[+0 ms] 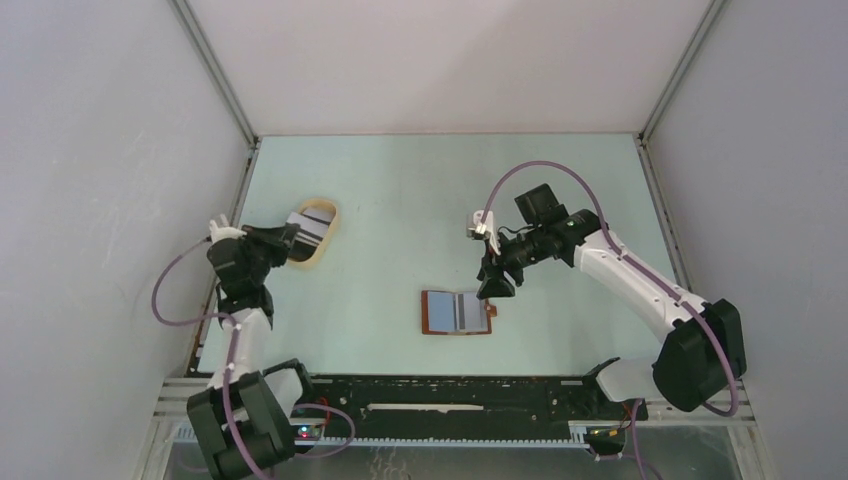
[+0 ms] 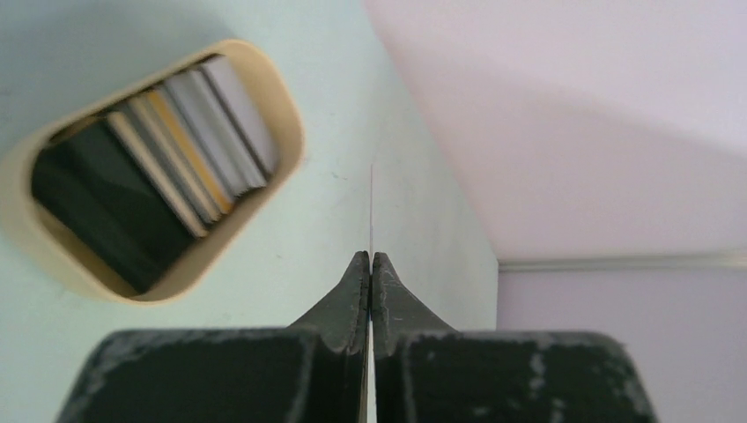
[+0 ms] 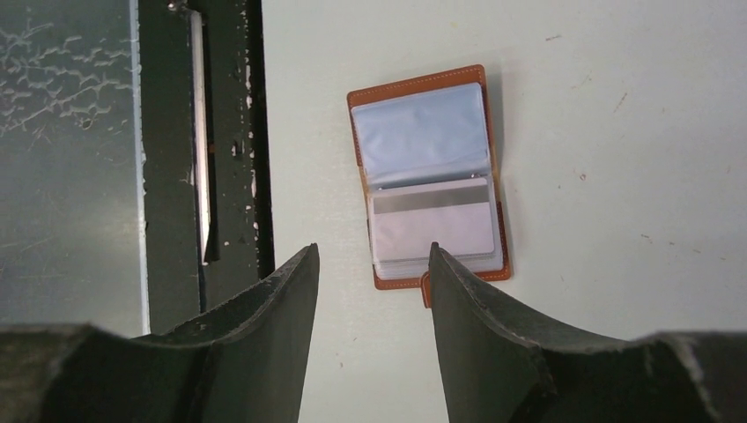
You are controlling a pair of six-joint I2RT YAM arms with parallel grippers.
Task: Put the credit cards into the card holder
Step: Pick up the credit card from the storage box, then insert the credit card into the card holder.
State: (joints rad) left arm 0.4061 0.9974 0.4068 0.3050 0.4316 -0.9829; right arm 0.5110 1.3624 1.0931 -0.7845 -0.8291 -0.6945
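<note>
- At far left, cards [image 2: 189,141] are stacked in the tray [image 2: 291,132].
- Beside it, a lone card [image 2: 371,211] is pinched edge-on by the closed left gripper [image 2: 371,258].
- Mid-table, the holder [image 1: 457,312] is laid open, a sleeved card [image 3: 432,231] inside.
- Over it, the right gripper [image 3: 373,251] is held half-open, empty.

The wallet [image 1: 457,312] is lying open and flat toward 6 o'clock from the table's middle, its reddish-brown rim framing clear plastic pockets. In the right wrist view its 12 o'clock pocket is showing pale blue, while its 6 o'clock pocket is holding a whitish card [image 3: 432,231] with a grey stripe. More cards [image 2: 189,145], whitish, tan-edged and dark, are leaning fanned in an oval tan tray [image 2: 291,132] out toward 10 o'clock. One thin card [image 2: 371,207] is showing edge-on, pinched between the closed fingers of the left gripper [image 2: 371,260].
</note>
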